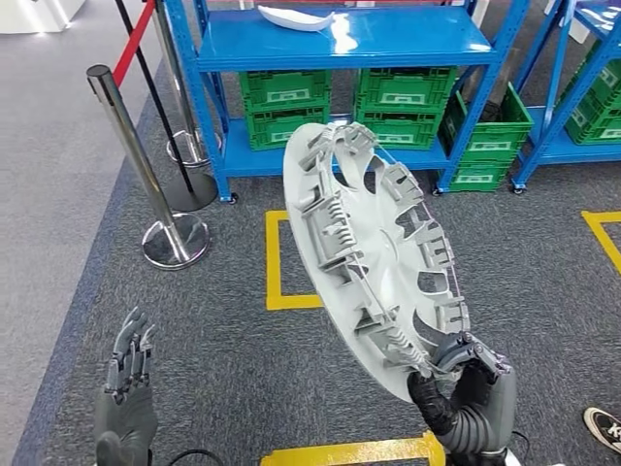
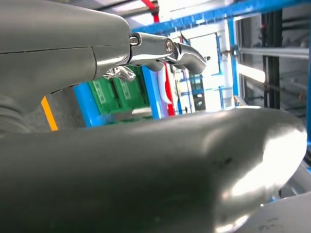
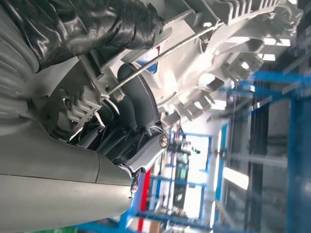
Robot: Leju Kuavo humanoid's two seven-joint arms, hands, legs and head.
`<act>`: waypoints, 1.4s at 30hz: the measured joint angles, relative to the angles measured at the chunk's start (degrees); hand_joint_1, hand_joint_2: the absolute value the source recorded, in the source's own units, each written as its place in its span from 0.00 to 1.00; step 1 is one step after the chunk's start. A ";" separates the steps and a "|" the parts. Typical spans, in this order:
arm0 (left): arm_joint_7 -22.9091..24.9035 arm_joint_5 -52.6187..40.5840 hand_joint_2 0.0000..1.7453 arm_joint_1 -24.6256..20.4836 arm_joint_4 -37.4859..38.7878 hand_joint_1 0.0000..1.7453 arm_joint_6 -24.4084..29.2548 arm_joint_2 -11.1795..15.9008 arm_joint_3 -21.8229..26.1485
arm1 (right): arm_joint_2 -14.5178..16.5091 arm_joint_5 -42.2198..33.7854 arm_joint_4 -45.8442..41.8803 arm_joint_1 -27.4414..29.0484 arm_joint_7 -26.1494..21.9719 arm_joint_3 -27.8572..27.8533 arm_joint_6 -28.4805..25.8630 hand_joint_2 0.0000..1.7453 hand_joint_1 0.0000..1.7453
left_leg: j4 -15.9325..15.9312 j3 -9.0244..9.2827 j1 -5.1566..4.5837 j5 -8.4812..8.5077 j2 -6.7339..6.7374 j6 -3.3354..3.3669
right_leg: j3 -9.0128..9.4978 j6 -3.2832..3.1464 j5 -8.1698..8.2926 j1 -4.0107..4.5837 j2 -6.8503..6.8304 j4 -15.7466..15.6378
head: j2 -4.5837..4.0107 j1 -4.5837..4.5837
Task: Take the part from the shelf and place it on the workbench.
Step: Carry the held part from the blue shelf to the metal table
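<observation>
Both hands show: right hand (image 1: 469, 383) grips the white wheel cover (image 1: 370, 257) by its rim, left hand (image 1: 128, 388) empty, fingers apart.

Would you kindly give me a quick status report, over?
Right robot hand grips the wheel cover by its lower rim, tilted. Left robot hand open, empty. Blue shelf ahead; workbench unseen.

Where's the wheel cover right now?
In the head view the white wheel cover is held up at its lower rim by the right hand, tilted, over the grey carpet in front of the blue shelf.
</observation>
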 joint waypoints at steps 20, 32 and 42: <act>0.01 -0.02 0.00 -0.24 0.02 0.00 -0.13 0.04 -0.01 | -0.05 0.30 0.23 0.08 0.01 -0.48 0.46 1.00 1.00 | 15.21 -8.59 0.46 -4.50 -1.40 -3.59 | 5.69 -2.71 2.66 -0.14 -1.25 -7.18 | 0.00 -0.69; -0.02 -0.17 0.00 -0.39 0.01 0.00 -0.32 0.01 -0.01 | -0.07 0.47 0.24 0.02 -0.02 -0.57 0.62 1.00 1.00 | 1.20 -4.22 0.00 2.91 -1.04 0.40 | 0.06 0.19 -5.26 -0.09 0.62 5.44 | 0.01 0.27; -0.01 -0.19 0.00 -0.48 0.02 0.00 -0.34 0.00 -0.01 | -0.09 0.54 0.30 0.17 0.02 -0.75 0.69 1.00 1.00 | 1.89 -7.16 -0.26 5.98 -5.29 -1.49 | 10.96 -1.04 -0.49 0.05 3.57 -8.78 | 0.00 0.50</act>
